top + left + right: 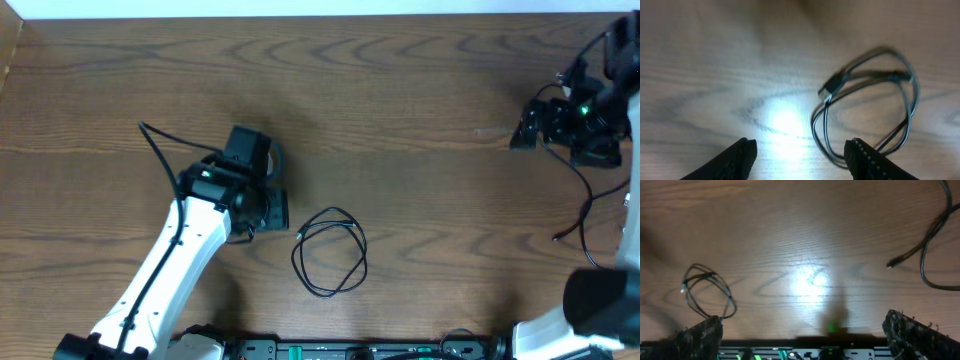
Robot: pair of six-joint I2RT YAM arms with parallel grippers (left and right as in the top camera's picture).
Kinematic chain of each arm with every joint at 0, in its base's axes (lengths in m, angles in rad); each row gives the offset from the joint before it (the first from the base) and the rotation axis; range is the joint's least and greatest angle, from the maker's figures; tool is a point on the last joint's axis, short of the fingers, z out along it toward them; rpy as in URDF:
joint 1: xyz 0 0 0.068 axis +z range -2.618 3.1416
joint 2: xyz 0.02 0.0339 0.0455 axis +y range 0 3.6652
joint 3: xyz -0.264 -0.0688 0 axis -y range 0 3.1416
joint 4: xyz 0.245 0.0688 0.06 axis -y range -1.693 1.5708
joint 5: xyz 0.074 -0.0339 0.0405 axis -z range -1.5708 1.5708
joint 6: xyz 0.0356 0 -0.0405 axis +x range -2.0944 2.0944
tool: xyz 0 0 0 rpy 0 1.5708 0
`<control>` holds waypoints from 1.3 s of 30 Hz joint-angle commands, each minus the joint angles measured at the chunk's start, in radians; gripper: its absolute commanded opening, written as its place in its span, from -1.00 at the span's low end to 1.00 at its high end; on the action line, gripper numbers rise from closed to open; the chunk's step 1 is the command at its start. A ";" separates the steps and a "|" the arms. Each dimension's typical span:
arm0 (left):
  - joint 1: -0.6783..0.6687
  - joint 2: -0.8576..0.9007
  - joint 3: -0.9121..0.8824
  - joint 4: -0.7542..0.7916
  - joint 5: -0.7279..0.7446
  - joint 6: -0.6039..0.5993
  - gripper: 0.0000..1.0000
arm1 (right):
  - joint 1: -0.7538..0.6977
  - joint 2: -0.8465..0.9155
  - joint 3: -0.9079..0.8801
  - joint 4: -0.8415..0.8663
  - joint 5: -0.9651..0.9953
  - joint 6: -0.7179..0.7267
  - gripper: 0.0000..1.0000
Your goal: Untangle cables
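A thin black cable (pixel 330 250) lies coiled in a loose loop on the wooden table, front centre. It also shows in the left wrist view (pixel 865 95), plug end up, and in the right wrist view (pixel 707 292). My left gripper (pixel 272 208) (pixel 802 157) is open and empty just left of the coil, whose lower loop lies by the right finger. A second thin black cable (pixel 583 212) (pixel 920 250) with a loose plug end lies at the right. My right gripper (pixel 562 140) (pixel 802 335) is open and empty, raised above the table. No white cable shows.
The table's front edge with the arms' base rail (pixel 805 352) runs along the bottom of the right wrist view. The left arm (pixel 170 270) slants across the front left. A thick black arm wire (pixel 160 160) loops beside it.
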 commanded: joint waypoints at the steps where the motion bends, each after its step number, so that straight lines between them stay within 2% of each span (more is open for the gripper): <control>1: 0.003 -0.001 -0.120 0.061 0.071 -0.002 0.23 | 0.010 -0.031 -0.024 0.002 -0.084 0.006 0.99; 6: 0.003 -0.001 -0.256 0.174 0.085 -0.001 0.24 | 0.011 -0.031 -0.026 0.001 -0.090 0.006 0.99; 14: -0.040 -0.001 -0.358 0.325 0.124 -0.002 0.24 | 0.012 -0.031 -0.026 -0.002 -0.090 0.006 0.99; 23: -0.132 -0.001 -0.405 0.442 0.123 -0.058 0.22 | 0.012 -0.031 -0.026 -0.005 -0.090 0.006 0.98; 33: -0.149 0.076 -0.424 0.484 0.124 -0.069 0.20 | 0.012 -0.031 -0.026 -0.005 -0.090 0.006 0.99; 35: -0.148 0.099 -0.424 0.498 0.132 -0.073 -0.20 | 0.012 -0.031 -0.026 -0.005 -0.090 0.006 0.99; 36: -0.148 0.100 -0.423 0.498 0.132 -0.073 -0.47 | 0.012 -0.031 -0.026 -0.005 -0.090 0.006 0.99; 39: -0.148 0.098 -0.417 0.499 0.131 -0.072 -0.85 | 0.012 -0.031 -0.026 -0.005 -0.090 0.006 0.98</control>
